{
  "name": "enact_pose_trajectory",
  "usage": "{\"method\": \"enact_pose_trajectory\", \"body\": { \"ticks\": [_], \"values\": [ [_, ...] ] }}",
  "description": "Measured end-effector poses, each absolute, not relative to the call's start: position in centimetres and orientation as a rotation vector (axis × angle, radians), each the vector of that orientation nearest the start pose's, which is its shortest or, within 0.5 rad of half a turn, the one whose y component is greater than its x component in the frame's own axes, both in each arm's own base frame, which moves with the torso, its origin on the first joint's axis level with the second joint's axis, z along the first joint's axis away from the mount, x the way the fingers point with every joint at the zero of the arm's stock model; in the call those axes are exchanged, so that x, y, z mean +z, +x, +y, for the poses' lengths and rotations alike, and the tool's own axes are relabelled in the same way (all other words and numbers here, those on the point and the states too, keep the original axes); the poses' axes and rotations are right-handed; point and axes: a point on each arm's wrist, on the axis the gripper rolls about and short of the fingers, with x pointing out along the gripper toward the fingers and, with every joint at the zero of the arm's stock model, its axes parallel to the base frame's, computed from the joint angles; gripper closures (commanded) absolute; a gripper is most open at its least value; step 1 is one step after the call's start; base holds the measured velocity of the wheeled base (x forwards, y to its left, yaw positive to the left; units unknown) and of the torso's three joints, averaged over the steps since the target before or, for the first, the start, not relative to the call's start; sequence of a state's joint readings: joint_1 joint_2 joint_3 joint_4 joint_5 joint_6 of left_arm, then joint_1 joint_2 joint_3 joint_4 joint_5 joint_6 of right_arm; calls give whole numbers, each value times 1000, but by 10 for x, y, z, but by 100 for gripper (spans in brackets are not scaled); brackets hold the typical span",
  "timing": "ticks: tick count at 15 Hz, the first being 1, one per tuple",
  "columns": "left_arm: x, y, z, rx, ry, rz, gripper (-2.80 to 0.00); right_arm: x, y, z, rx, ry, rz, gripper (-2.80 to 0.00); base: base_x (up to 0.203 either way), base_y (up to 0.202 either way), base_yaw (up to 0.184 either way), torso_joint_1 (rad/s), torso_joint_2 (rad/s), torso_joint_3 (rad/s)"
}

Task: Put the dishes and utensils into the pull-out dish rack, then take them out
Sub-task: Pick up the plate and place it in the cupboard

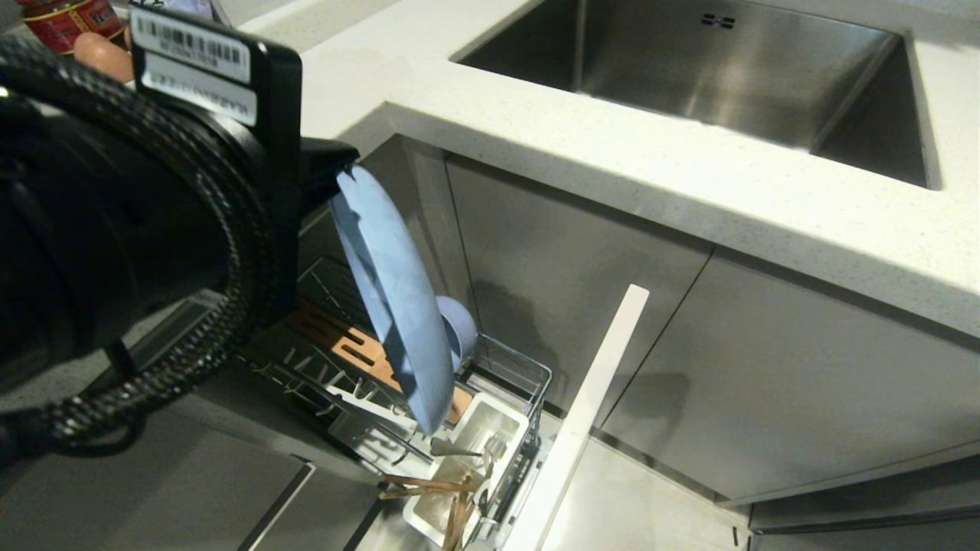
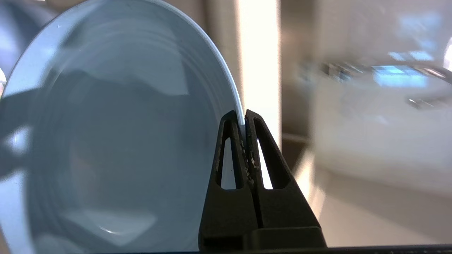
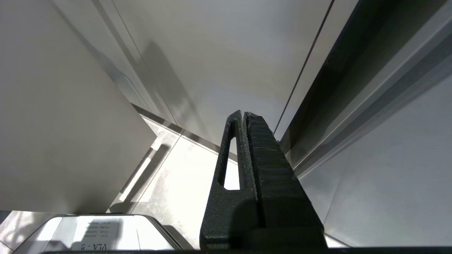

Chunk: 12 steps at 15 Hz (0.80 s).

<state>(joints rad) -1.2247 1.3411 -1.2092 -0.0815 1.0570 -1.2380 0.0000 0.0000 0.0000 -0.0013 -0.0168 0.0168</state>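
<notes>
1. We see the left hand [image 2: 243, 118] clamped together on the thin rim of the light blue plate [image 1: 394, 298], which hangs on edge, tilted, above the pull-out dish rack [image 1: 429, 398].
2. The plate's lower edge sits over the rack's near end, just above the white cutlery box [image 1: 490, 428]; we cannot tell whether it touches the rack.
3. The light blue bowl [image 1: 458, 325] stands in the rack right behind the plate, partly hidden by it.
4. The slotted wooden strip [image 1: 344, 340] runs along the rack's floor, beneath the plate.
5. The wooden chopsticks [image 1: 432, 490] lean out of the cutlery box, and a silver metal utensil [image 1: 459, 450] lies across its top.
6. The rack's flat white front panel [image 1: 582, 421] stands out from the cabinets below the white worktop [image 1: 689, 176], near its corner; a steel sink [image 1: 735, 69] is set into it.
7. A white barcode label [image 1: 191, 46] sits on the left arm's black housing; its print is too small to read.
8. The right hand [image 3: 244, 116] has its fingers pressed together, holding nothing, beside the cabinet fronts; a label below it reads "VLA - 8", seen upside down.
</notes>
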Motion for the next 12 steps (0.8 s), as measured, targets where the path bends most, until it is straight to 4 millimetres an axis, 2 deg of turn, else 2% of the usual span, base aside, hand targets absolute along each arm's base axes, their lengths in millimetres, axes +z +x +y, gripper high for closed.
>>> {"method": "enact_pose_trajectory", "body": {
  "ticks": [3, 12],
  "values": [
    [318, 97, -188, -38, -1222, 137, 0, 76, -23, 0, -17, 17, -1, 0, 0, 0, 0, 0, 0, 0],
    [274, 150, -179, 215, -1307, 70, 0, 76, -23, 0, -17, 17, -1, 0, 0, 0, 0, 0, 0, 0]
  ]
}}
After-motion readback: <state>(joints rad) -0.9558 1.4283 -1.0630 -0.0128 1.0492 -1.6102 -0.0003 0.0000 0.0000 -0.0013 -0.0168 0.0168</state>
